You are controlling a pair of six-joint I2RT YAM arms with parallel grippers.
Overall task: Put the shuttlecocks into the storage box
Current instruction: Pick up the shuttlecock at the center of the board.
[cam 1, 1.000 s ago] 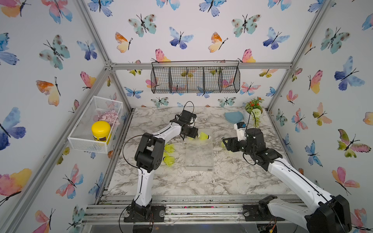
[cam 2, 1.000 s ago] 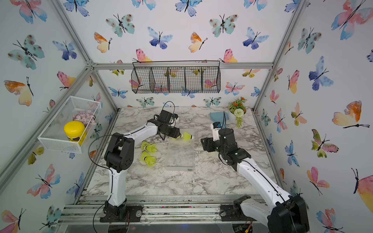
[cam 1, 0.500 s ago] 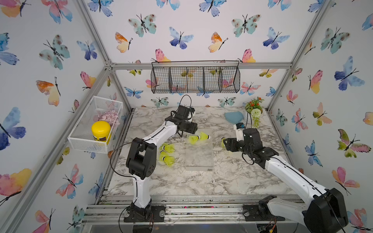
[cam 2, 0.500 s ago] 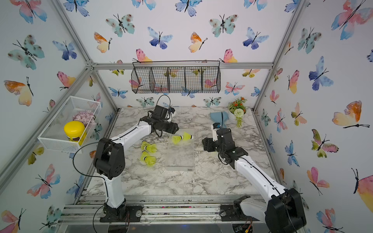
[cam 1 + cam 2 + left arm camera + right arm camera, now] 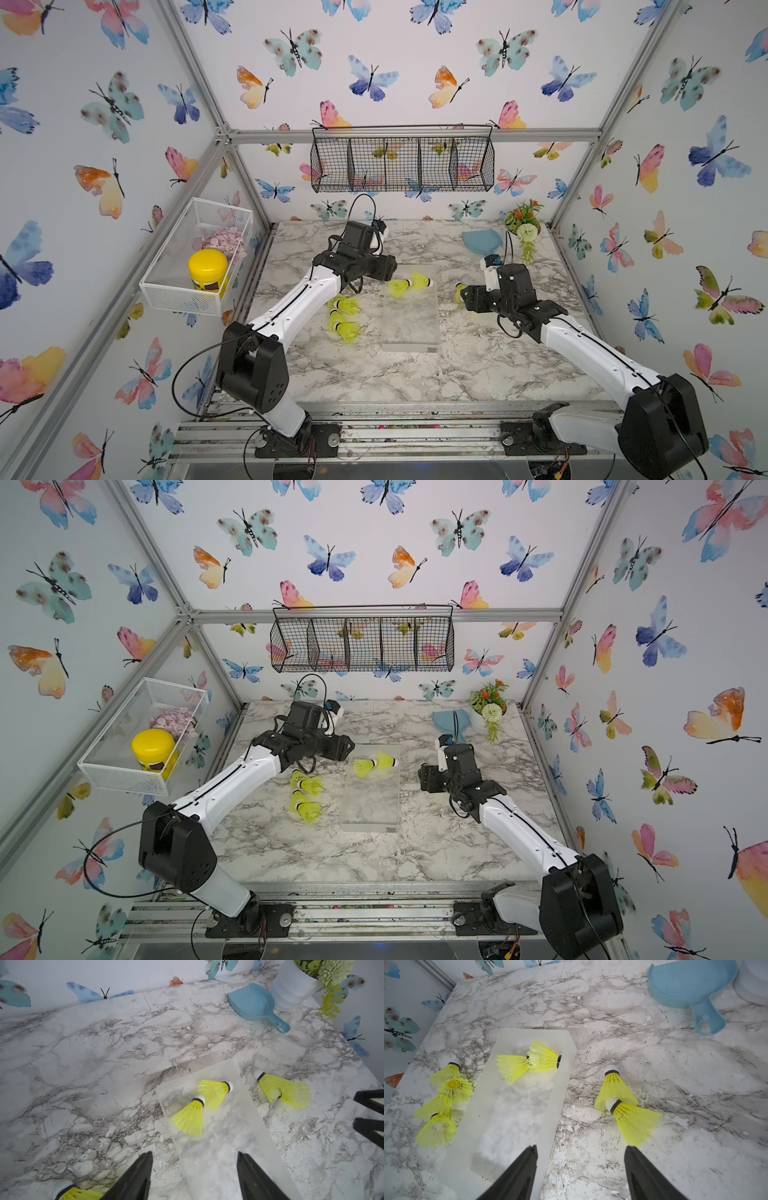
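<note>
The clear frosted storage box (image 5: 409, 328) (image 5: 370, 808) (image 5: 228, 1157) (image 5: 517, 1118) lies mid-table. Two yellow-green shuttlecocks (image 5: 409, 284) (image 5: 374, 764) (image 5: 191, 1115) (image 5: 544, 1060) rest at its far end. Several more shuttlecocks (image 5: 345, 318) (image 5: 446, 1088) lie on the marble left of the box. Two shuttlecocks (image 5: 614, 1088) (image 5: 282, 1091) lie to its right. My left gripper (image 5: 388, 272) (image 5: 195, 1154) hovers open and empty by the box's far left corner. My right gripper (image 5: 465, 297) (image 5: 580, 1147) is open and empty, right beside the right-hand pair.
A blue dustpan (image 5: 480, 243) and a white flower pot (image 5: 523, 232) stand at the back right. A white mesh basket (image 5: 199, 257) with a yellow jar hangs on the left wall. A black wire basket (image 5: 403, 164) hangs on the back wall.
My left gripper let go of a shuttlecock over the box's far end and drew back to the left. That shuttlecock now lies in the box. My right gripper has barely moved.
</note>
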